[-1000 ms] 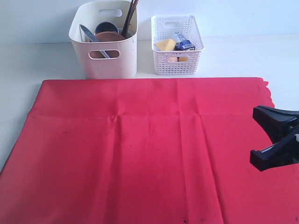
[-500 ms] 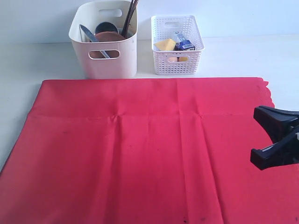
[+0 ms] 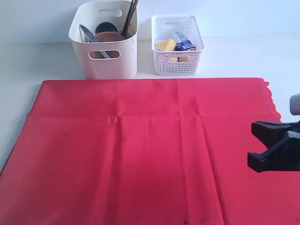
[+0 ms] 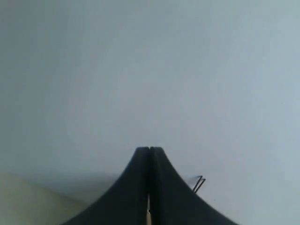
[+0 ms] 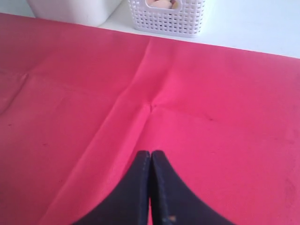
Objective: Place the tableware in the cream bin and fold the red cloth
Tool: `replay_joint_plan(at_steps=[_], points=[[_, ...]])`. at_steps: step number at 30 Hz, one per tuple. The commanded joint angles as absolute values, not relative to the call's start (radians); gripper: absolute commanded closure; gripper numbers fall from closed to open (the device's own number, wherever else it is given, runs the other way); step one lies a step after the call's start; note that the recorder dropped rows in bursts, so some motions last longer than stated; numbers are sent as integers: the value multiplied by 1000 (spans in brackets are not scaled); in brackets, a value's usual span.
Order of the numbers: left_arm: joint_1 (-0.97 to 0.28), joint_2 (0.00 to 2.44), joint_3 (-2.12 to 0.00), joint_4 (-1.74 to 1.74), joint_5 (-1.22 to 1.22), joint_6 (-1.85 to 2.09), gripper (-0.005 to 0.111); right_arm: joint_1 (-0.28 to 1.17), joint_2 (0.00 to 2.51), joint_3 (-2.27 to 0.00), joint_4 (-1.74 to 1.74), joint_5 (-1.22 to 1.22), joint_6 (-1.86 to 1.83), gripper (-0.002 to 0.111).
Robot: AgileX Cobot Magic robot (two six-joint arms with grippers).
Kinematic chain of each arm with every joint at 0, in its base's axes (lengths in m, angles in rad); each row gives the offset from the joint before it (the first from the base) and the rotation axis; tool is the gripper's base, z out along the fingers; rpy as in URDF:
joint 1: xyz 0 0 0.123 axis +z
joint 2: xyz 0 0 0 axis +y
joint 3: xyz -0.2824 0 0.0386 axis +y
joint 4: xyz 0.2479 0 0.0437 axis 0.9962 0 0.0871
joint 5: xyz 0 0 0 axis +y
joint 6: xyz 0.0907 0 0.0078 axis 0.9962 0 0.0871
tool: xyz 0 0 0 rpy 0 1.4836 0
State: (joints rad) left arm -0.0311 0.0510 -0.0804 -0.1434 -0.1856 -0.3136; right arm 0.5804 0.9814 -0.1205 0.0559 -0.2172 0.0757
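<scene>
Across the table (image 3: 243, 56), red cloth (image 3: 140, 150) flat, creased, scalloped edge, both jaws pressed together, empty.

The red cloth (image 3: 140, 154) ran past the near edge, its near corners unseen; the cream bin (image 3: 112, 68) hid most of the tableware (image 3: 108, 36) behind its wall; the food (image 3: 165, 45) in the white lattice basket (image 3: 178, 68) was too small to name.

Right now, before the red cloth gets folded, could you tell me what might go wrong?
The right gripper hovers over the red cloth with jaws shut; lowered so, it may only shove fabric. The cream bin and white basket stand near the cloth's far edge; dragging it could nudge them.
</scene>
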Motion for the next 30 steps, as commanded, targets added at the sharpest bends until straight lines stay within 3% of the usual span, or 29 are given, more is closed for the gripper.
replay_joint_plan(at_steps=[1, 15, 18, 25, 27, 30], points=[[-28, 203, -189, -131, -107, -239, 107, 574, 979, -192, 54, -95, 82, 108], [-28, 1008, -309, -124, 0, -59, 105, 574, 1148, -345, 54, 0, 100, 108], [-32, 1169, -336, -113, 0, -28, 89, 574, 1199, -357, 54, -6, 100, 108], [-104, 1423, -397, -113, -65, 0, 26, 574, 1290, -357, 52, -64, 100, 108], [-135, 1479, -403, -113, -105, 0, 18, 574, 1307, -357, 52, -80, 100, 108], [-172, 1550, -410, -113, -153, -6, 16, 574, 1322, -357, 52, -89, 100, 108]])
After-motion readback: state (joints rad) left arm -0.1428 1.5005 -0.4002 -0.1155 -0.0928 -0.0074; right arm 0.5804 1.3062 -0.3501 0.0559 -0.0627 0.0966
